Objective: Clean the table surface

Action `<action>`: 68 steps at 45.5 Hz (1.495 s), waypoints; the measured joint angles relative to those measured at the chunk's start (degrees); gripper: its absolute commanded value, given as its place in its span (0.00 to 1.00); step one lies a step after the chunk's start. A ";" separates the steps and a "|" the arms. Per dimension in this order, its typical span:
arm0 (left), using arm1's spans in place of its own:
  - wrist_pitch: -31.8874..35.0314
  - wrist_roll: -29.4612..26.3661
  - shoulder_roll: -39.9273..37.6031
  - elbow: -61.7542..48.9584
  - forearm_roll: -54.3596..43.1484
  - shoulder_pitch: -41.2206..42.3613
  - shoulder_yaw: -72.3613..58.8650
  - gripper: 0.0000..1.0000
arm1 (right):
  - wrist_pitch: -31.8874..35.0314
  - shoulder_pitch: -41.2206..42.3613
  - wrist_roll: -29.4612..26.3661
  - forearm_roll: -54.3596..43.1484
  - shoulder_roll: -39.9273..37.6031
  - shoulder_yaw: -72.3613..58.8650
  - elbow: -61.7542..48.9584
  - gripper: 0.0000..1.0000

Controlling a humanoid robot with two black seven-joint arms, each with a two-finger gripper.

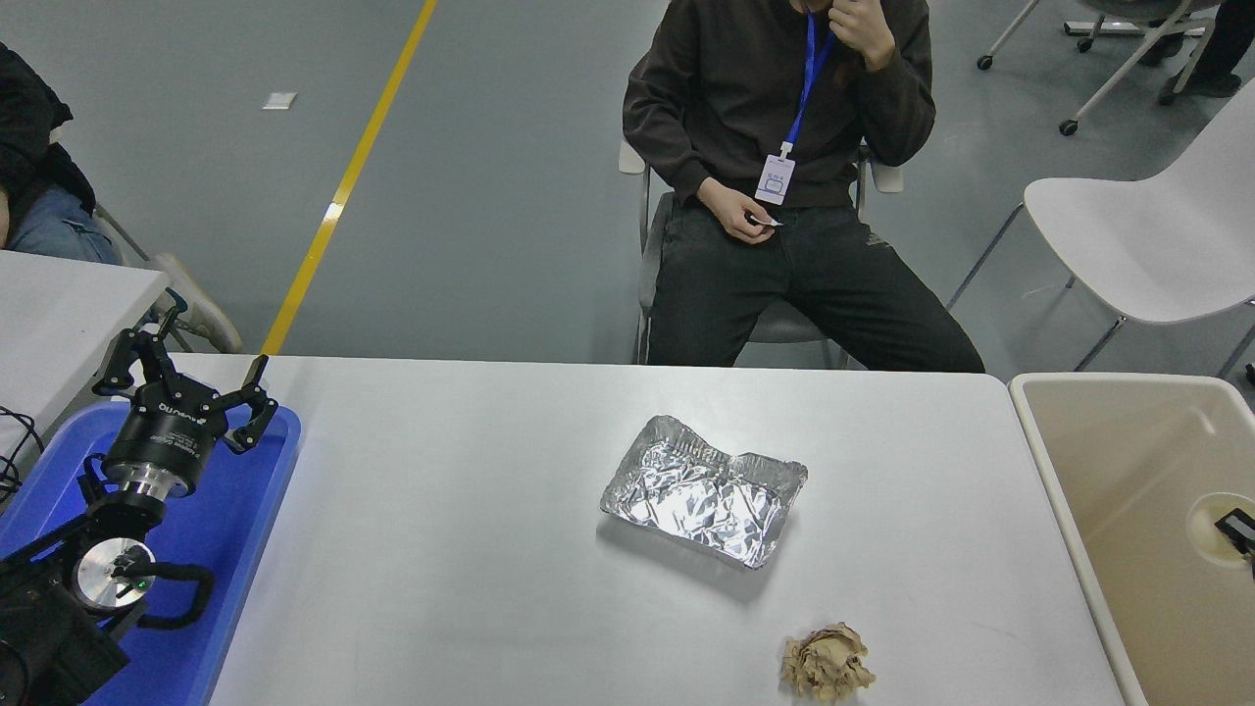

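The white table surface [441,549] carries a crumpled foil tray [701,490] at its middle and a ball of crumpled brown paper [827,664] near the front edge. My left gripper [201,351] is parked open and empty over the blue tray [257,510] at the lower left. Only a small black tip of my right gripper [1237,530] shows at the right edge, over the beige bin [1064,480]. It is at a pale round object [1208,515]. I cannot tell whether it grips that object.
A person in dark clothes [775,196] sits behind the table's far edge. A white chair [1147,245] stands at the back right. A corner of a second white table [59,314] shows at the left, with another person [34,196] behind it.
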 measured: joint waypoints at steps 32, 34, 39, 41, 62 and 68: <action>0.00 0.00 0.00 0.00 -0.02 0.02 0.00 1.00 | -4.37 0.72 0.01 5.86 0.53 2.41 0.81 0.98; 0.00 0.00 0.00 0.00 -0.02 0.02 0.00 1.00 | -4.45 0.79 0.00 7.52 0.03 3.84 1.54 0.98; 0.00 0.00 0.00 0.00 -0.02 0.02 0.00 1.00 | -4.53 0.84 0.04 10.47 -1.00 8.86 3.81 0.98; 0.00 0.00 0.00 0.00 -0.02 0.03 0.00 1.00 | -4.56 0.64 0.06 11.64 -1.41 12.09 5.04 0.98; 0.00 0.00 0.00 0.01 -0.01 0.02 0.00 1.00 | -4.15 -4.73 0.09 15.93 -4.49 41.68 22.38 0.99; 0.00 0.00 0.00 0.00 0.00 0.02 0.00 1.00 | -3.21 -8.10 0.09 16.20 -4.70 49.38 29.30 0.99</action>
